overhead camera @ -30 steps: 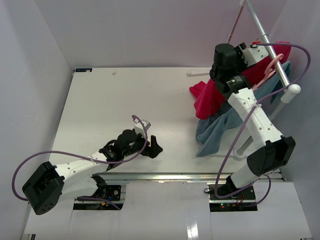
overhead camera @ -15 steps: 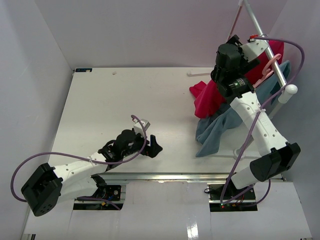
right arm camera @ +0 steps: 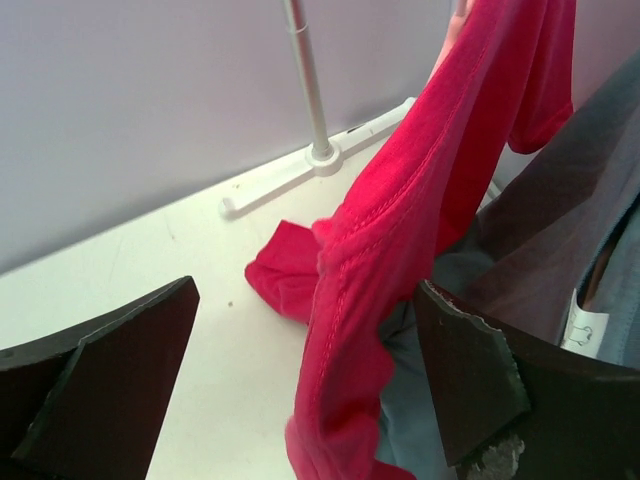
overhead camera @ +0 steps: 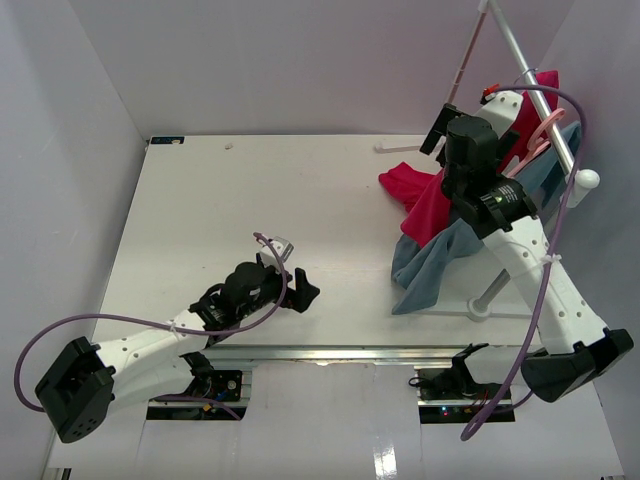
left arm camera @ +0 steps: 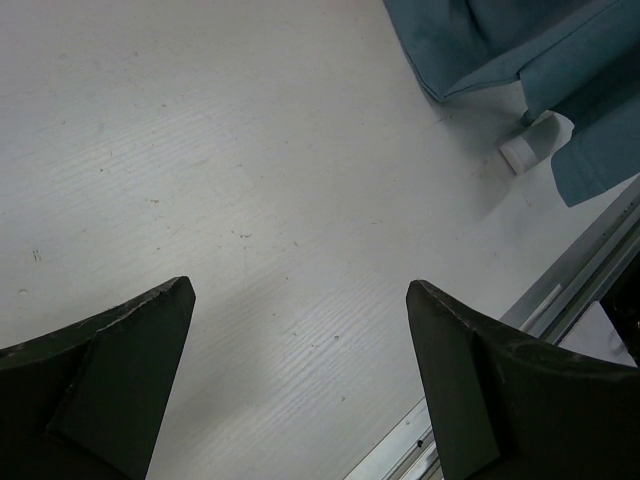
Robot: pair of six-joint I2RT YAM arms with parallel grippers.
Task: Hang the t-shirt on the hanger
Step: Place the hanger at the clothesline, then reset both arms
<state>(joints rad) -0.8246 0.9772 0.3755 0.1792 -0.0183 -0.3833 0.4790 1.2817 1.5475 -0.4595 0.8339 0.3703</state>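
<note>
The crimson t-shirt hangs from the rack down to the table, with its lower end bunched on the table top. In the right wrist view it hangs as a narrow fold between my fingers. My right gripper is open around the fold and does not pinch it. Pale-pink hanger hooks curve over the silver rack pole; I cannot tell which one bears the shirt. My left gripper is open and empty, low over the bare table.
A blue-grey garment hangs beside and under the red shirt, its white label showing. The rack's white feet stand on the table. A thin upright post stands at the rack's far end. Walls close in on three sides.
</note>
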